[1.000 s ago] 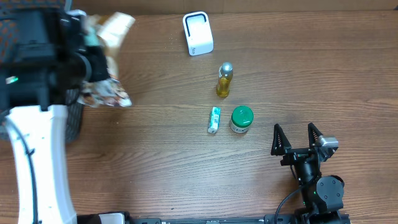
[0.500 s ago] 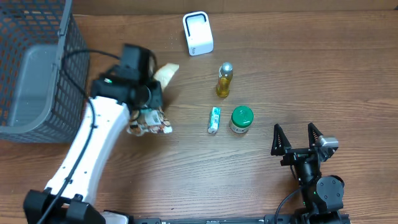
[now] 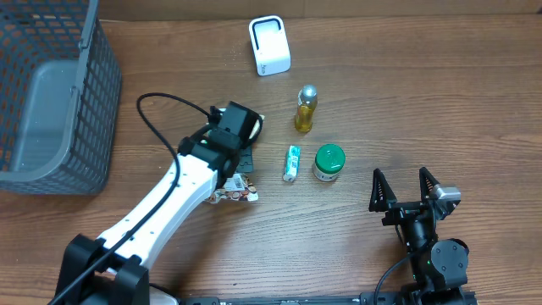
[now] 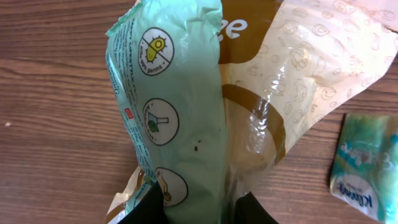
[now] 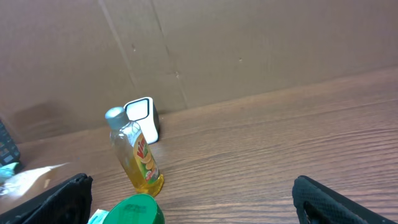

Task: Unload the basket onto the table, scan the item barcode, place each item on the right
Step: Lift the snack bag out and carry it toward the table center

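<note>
Near the middle of the brown wooden desk (image 3: 440,102), the left claw (image 3: 237,151) pinches the crinkly green-and-tan plastic packet (image 4: 186,112) tight. It has just come over from the grey wire basket (image 3: 51,93), so the white box scanner (image 3: 269,45) is probably next. The right claw (image 3: 406,188) gapes wide, empty.

Item: pouch (image 4: 186,106) of crinkled plastic, pale green side panel with round pictograms, cream-and-brown face, its lower end pinched in the jaws of the left gripper (image 4: 196,208). Device: scanner (image 3: 269,45), a small white box with a dark-rimmed window, apparently upright, near the far edge of the table (image 3: 423,102), well apart from the pouch.
</note>
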You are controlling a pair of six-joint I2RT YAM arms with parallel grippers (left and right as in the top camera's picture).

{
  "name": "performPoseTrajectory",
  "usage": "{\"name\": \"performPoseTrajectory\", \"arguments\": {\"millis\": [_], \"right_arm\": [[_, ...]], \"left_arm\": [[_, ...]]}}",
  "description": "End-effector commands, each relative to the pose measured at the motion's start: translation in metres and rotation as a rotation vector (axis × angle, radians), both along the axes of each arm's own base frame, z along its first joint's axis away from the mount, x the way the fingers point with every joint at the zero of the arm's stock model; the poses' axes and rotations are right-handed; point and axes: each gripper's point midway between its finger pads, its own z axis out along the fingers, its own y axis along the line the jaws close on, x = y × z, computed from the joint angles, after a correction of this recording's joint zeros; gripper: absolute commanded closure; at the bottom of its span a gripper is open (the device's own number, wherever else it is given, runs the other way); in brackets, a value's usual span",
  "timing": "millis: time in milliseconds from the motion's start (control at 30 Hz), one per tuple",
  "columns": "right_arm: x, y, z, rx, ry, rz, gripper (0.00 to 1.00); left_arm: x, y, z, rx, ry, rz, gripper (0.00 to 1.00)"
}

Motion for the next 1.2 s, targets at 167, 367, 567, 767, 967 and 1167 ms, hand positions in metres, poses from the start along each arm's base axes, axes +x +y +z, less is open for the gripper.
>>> {"name": "performPoseTrajectory", "arguments": {"millis": [167, 367, 567, 767, 967, 1167], "right_arm": [[0.0, 0.0, -0.002, -0.004, -0.002, 0.002, 0.0], [0.0, 0.0, -0.002, -0.004, -0.002, 0.002, 0.0], [0.0, 0.0, -0.002, -0.004, -0.002, 0.002, 0.0], [0.0, 0.0, -0.002, -0.004, -0.002, 0.002, 0.0], [0.0, 0.0, -0.002, -0.004, -0.003, 0.002, 0.0], [0.0, 0.0, -0.002, -0.004, -0.002, 0.002, 0.0]], "left_arm": [[0.007, 0.005, -0.039, 0.112, 0.036, 0.04, 0.74], [0.008, 0.002, -0.049, 0.105, 0.049, 0.036, 0.47], [0.018, -0.005, -0.036, 0.079, 0.028, 0.024, 0.26], [0.033, -0.017, 0.0, -0.015, 0.023, 0.023, 0.12], [0.033, 0.001, 0.005, -0.03, 0.074, 0.07, 0.26], [0.023, 0.012, -0.003, -0.142, 0.192, 0.021, 0.37]]}}
